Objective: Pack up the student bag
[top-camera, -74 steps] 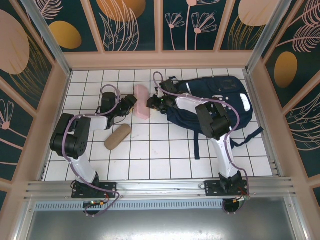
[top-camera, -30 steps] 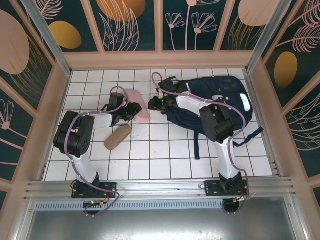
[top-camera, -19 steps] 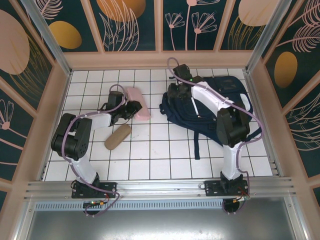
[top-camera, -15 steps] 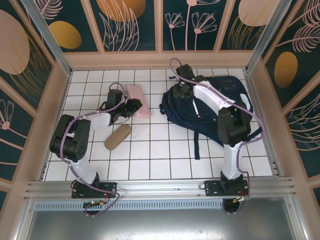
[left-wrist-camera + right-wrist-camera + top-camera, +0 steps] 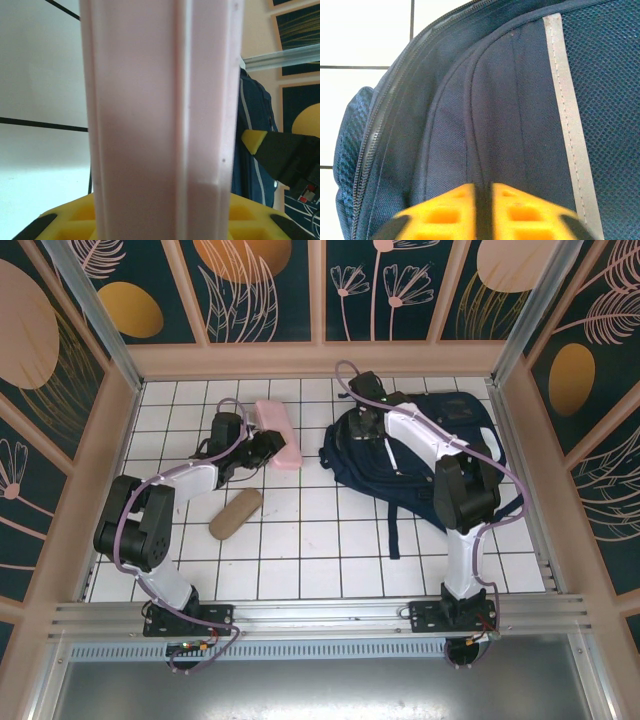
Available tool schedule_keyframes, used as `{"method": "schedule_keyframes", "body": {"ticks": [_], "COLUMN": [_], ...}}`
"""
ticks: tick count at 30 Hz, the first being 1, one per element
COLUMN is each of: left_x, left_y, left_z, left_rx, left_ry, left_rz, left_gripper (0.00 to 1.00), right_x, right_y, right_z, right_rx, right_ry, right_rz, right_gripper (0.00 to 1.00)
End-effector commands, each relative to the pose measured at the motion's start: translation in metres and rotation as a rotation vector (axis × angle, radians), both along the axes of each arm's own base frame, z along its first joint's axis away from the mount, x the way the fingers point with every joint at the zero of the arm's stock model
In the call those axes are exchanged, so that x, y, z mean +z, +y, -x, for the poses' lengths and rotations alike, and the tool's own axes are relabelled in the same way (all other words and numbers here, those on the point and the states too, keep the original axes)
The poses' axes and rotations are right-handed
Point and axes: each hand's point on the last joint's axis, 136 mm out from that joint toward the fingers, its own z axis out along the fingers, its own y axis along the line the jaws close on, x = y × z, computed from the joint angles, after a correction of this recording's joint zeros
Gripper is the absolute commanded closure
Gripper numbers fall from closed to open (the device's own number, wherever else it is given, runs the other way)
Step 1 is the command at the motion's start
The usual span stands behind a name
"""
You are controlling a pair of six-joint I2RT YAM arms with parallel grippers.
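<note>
The student bag point(image 5: 430, 455) is lying flat on the white tiled bench point(image 5: 330, 540). The right tool point(image 5: 482, 192) is sitting on the bag's left end with its fingers squeezed fully together against the navy fabric, beside a grey stripe point(image 5: 567, 100). Can't tell if it's actually pinching anything. The left tool point(image 5: 260, 448) is clamping a pink case point(image 5: 278, 435) just left of the bag, not touching it. A brown case point(image 5: 235, 513) is lying further left of the bag.
</note>
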Motion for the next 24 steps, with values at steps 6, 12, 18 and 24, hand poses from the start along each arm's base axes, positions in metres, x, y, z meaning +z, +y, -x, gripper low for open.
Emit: {"method": "schedule_keyframes", "body": {"ticks": [6, 12, 18, 24], "left_x": [0.054, 0.058, 0.067, 0.067], "left_y": [-0.028, -0.061, -0.101, -0.152], "left_z": [-0.015, -0.022, -0.029, -0.031], "left_rx": [-0.071, -0.118, -0.184, -0.243], "left_ry": [-0.137, -0.142, -0.161, -0.148], "left_rz": [0.097, 0.162, 0.197, 0.253], "left_gripper": [0.68, 0.67, 0.67, 0.67], "right_x": [0.050, 0.123, 0.187, 0.214], "right_y": [-0.026, -0.048, -0.078, -0.093], "right_z": [-0.012, -0.023, -0.027, -0.024], "right_rx": [-0.058, -0.096, -0.140, -0.146], "right_ry": [-0.092, -0.202, -0.323, -0.371], "right_rz": [0.046, -0.044, -0.165, -0.268], "right_gripper": [1.00, 1.00, 1.00, 1.00]}}
